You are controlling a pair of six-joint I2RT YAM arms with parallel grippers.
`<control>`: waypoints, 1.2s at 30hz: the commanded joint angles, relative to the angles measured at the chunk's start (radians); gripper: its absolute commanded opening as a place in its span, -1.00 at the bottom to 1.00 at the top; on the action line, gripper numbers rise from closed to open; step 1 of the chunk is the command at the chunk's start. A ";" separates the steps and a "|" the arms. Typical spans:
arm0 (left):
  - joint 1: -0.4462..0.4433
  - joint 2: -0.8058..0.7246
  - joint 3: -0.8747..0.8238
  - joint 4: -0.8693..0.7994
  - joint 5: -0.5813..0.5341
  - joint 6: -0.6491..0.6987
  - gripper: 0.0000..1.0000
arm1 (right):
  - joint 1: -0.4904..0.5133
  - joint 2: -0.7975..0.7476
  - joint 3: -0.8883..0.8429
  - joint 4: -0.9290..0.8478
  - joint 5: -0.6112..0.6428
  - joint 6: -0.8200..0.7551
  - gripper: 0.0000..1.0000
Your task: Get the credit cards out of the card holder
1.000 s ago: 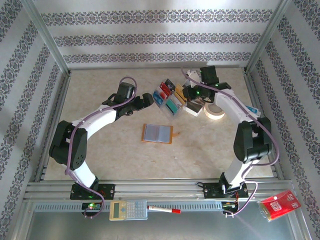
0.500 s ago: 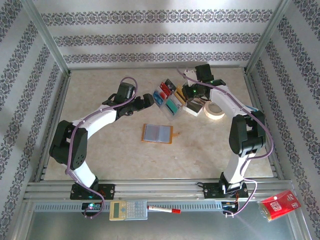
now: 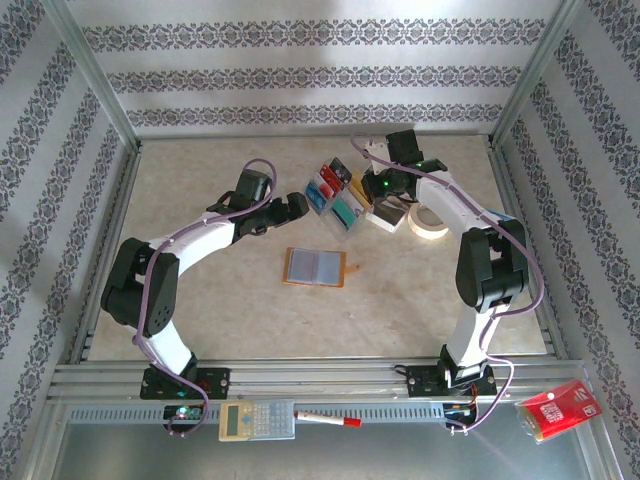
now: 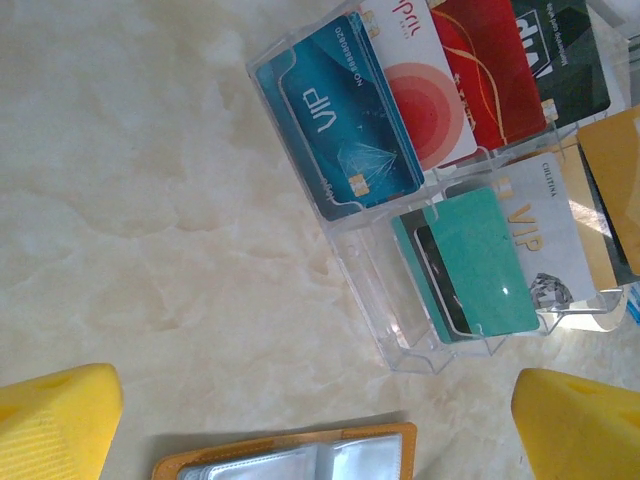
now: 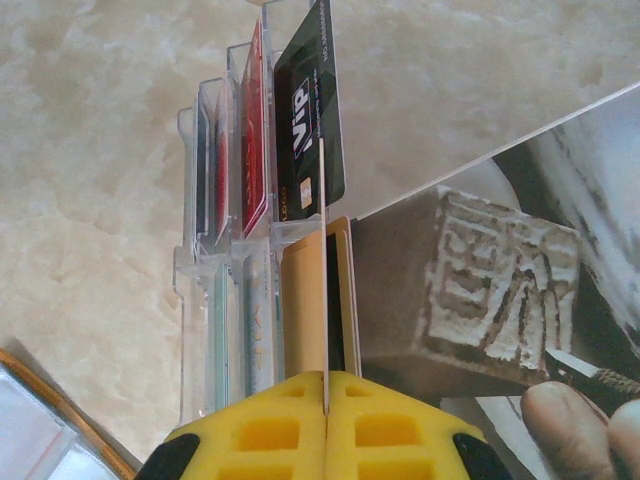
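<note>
your table [image 4: 130,200] is a smooth, marble-look sheet with a soft sheen. the rack [image 4: 400,350] on it is clear hard plastic, glossy enough to catch glare along its edges. the credit cards [image 4: 345,125] in it are slick printed plastic; the teal one [image 4: 485,260] looks flatter and less shiny. the card holder [image 4: 290,447] has a matt orange, leather-like rim and cloudy plastic sleeves [image 4: 300,468]. the fingers [image 4: 55,420] of the left gripper [image 4: 320,425] are matt yellow plastic, finely ribbed; the right gripper [image 5: 326,400] has the same matt yellow. the brochure [image 5: 480,270] is glossy printed paper.
</note>
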 commanded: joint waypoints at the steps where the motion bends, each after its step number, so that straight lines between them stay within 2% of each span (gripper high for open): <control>1: 0.014 -0.012 -0.007 0.034 0.011 -0.003 1.00 | 0.010 -0.014 -0.020 0.007 0.018 0.011 -0.93; 12: 0.017 -0.016 -0.021 0.054 0.022 -0.012 1.00 | 0.013 -0.013 -0.027 0.017 0.033 0.024 -0.86; 19: 0.023 -0.029 -0.032 0.054 0.020 -0.012 1.00 | 0.019 -0.036 -0.021 0.016 0.040 0.044 -0.54; 24: 0.025 -0.068 -0.053 0.091 0.025 -0.030 1.00 | 0.018 -0.100 -0.040 0.010 0.064 0.074 -0.41; 30: 0.036 -0.157 -0.127 0.089 0.013 -0.020 1.00 | 0.038 -0.254 -0.146 0.018 0.065 0.237 -0.23; 36: 0.109 -0.258 -0.239 0.092 0.003 -0.027 1.00 | 0.148 -0.380 -0.311 0.058 0.111 0.448 0.00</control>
